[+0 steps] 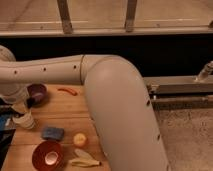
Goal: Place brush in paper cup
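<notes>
The paper cup (pixel 25 120) is off-white and stands on the wooden table (pixel 67 112) near its left edge, leaning slightly. My gripper (pixel 17 103) is at the far left, at the end of the long white arm (pixel 100 85), well above the cup's rim. The gripper's end is hidden behind the wrist. I cannot see the brush; it may be hidden by the wrist or the cup.
A purple bowl (pixel 38 93) sits behind the cup. A red chili (pixel 67 91), a blue sponge (pixel 52 133), an orange ball (pixel 80 139), a banana (pixel 85 159) and a red bowl (pixel 47 155) lie on the table. A dark object (pixel 5 127) is at the left edge.
</notes>
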Available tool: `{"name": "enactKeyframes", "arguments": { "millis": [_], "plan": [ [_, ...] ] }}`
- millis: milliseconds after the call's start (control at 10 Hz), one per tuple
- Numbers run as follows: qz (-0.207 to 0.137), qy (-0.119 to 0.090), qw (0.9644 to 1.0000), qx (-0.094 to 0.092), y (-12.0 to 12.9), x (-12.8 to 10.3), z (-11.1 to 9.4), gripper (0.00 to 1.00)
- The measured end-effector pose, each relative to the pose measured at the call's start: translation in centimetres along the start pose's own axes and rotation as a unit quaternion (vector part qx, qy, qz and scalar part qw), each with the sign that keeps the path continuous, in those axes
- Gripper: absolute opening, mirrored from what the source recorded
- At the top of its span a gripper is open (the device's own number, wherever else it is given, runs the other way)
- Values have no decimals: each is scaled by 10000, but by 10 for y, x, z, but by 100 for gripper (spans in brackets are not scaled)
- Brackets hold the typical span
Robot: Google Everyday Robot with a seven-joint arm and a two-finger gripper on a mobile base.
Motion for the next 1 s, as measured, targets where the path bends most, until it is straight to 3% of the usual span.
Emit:
{"name": "enactKeyframes", "arguments": {
  "millis": [600, 1000],
  "plan": [
    [-12, -64, 9999, 78, -4, -1, 0, 0],
    [-13, -48, 10000, 7, -5, 1, 7, 0]
  ]
}}
